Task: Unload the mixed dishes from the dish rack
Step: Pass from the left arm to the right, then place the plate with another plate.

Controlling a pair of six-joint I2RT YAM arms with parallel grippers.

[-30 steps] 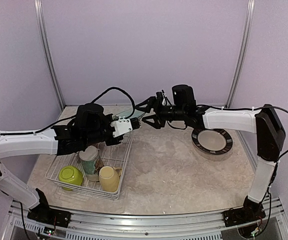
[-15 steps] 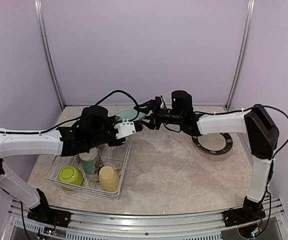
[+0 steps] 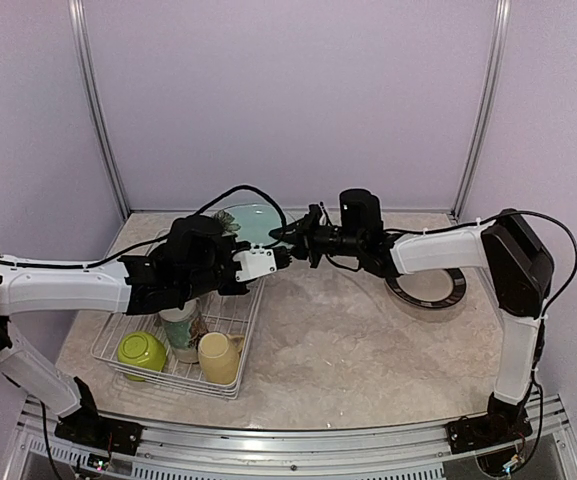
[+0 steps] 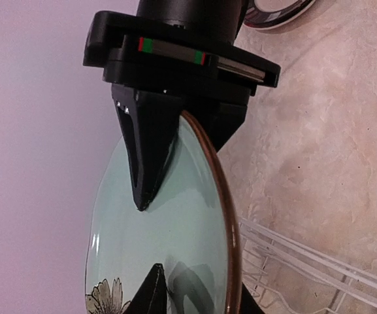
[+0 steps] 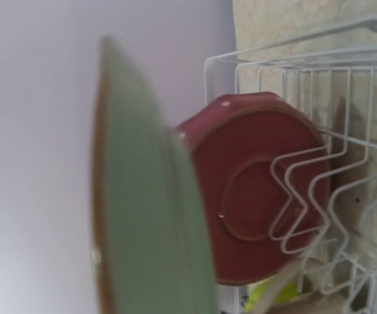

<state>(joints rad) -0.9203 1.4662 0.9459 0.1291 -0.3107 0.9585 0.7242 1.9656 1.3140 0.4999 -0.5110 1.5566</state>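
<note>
A pale green plate [image 3: 251, 222] with a brown rim and a flower print hangs on edge above the far end of the dish rack [image 3: 118, 345]. My right gripper [image 3: 293, 240] is shut on its right rim, one black finger [image 4: 146, 163] on the face and the other behind. My left gripper [image 4: 198, 282] straddles the lower rim. Whether it still presses I cannot tell. A dark red plate [image 5: 260, 196] stands in the rack's prongs. A lime-green bowl [image 3: 141, 352], a pale yellow mug [image 3: 219, 357] and a floral mug [image 3: 180, 322] sit in the rack's near end.
A plate with a dark striped rim [image 3: 426, 285] lies flat on the marbled table [image 3: 348, 340] at the right, under the right forearm. Purple walls and two metal posts close off the back. The rack's wire wall [image 5: 293, 49] is near the held plate.
My right gripper has moved left to the green plate and closed on its rim. The left arm has barely moved, and its gripper has opened a little.
</note>
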